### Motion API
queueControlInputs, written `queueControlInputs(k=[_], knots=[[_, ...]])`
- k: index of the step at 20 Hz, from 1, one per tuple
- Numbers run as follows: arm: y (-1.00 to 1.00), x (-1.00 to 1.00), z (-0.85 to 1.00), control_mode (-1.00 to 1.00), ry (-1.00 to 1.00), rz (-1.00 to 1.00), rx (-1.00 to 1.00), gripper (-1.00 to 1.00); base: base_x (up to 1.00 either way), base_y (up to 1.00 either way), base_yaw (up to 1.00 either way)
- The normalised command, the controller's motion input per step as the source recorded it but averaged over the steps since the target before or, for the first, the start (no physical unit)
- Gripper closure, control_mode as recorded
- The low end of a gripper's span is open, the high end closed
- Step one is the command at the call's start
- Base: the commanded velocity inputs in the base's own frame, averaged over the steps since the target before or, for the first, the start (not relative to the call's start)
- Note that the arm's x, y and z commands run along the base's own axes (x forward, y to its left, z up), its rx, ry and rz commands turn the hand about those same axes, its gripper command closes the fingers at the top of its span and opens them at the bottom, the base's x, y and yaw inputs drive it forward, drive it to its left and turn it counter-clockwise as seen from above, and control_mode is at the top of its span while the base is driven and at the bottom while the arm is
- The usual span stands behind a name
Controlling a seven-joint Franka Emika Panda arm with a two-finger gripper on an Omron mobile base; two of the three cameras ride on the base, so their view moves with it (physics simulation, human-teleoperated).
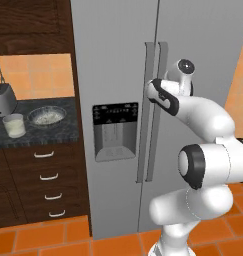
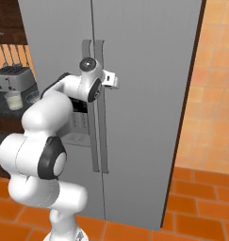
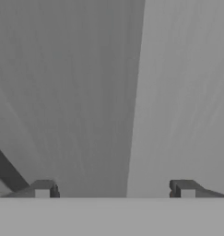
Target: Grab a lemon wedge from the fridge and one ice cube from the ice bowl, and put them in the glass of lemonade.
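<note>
Grey fridge door fills the space ahead — gripper spread wide, empty.

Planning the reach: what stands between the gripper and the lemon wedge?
The fridge doors are shut, so they block the way. The open gripper sits right at the handles, with nothing between it and them.

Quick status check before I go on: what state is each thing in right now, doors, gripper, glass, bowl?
fridge: both doors shut, handles side by side.
gripper: open, fingertips apart, up against the fridge handles, holding nothing.
glass of lemonade: upright on the dark counter, holding pale liquid.
ice bowl: upright on the counter beside the glass, whitish contents inside.
toaster: standing at the back of the counter.
drawers: all shut.
</note>
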Motion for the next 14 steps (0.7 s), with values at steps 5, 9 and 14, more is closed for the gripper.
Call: queueControlInputs(k=[5, 9, 14], knots=[[0.0, 0.18, -0.05, -1.0, 0.0, 0.0, 0.0, -1.0, 0.0, 0.0, 0.0], [0.0, 0.18, -0.09, -1.0, -0.02, 0.0, 0.0, -1.0, 0.0, 0.0, 0.0], [0.0, 0.09, -0.12, -1.0, -0.05, 0.0, 0.0, -1.0, 0.0, 0.0, 0.0]])
